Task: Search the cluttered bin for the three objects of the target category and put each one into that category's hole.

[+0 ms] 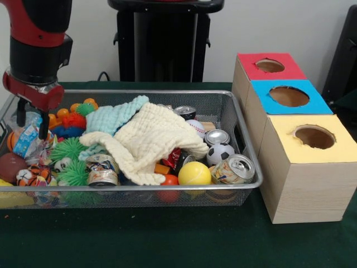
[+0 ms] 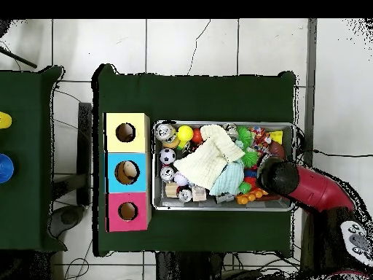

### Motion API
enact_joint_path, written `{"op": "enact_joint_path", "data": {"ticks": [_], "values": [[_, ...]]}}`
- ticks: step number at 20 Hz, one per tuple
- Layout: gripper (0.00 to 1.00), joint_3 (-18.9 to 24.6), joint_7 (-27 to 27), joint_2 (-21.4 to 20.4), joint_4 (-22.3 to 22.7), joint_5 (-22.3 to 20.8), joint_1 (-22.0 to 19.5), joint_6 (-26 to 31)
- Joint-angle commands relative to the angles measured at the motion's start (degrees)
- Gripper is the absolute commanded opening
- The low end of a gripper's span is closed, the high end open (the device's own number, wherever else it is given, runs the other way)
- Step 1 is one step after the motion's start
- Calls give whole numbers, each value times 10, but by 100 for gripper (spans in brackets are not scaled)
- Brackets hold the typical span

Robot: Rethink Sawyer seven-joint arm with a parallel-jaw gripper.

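— Over the bin's (image 1: 245, 184) end farthest from the boxes: where's the gripper (image 1: 32, 120)?

— I see it only in the front view, jaws apart, above the toys. Overhead, the arm (image 2: 291, 179) hides it.

— Target things?

— Category unknown. Cans (image 1: 233, 168) lie tipped by the box-side wall, one mouth facing the camera; balls (image 1: 194, 173) alongside. The cloths (image 1: 150, 139) cover the middle.

— Room?

— Bin crowded; the desk (image 1: 167, 240) in front is bare. Overhead, something sits in the blue box's hole (image 2: 127, 172).
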Motion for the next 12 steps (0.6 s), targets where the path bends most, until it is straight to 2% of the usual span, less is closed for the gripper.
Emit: {"op": "enact_joint_path", "data": {"ticks": [1,4,8,12], "values": [[100,43,15,30,-3,-33,-3,-31],[100,43,11,20,2,-33,-3,-26],[100,57,-33,-27,-9,-17,-16,58],[100,74,-72,-26,-30,-23,-45,83]]}}
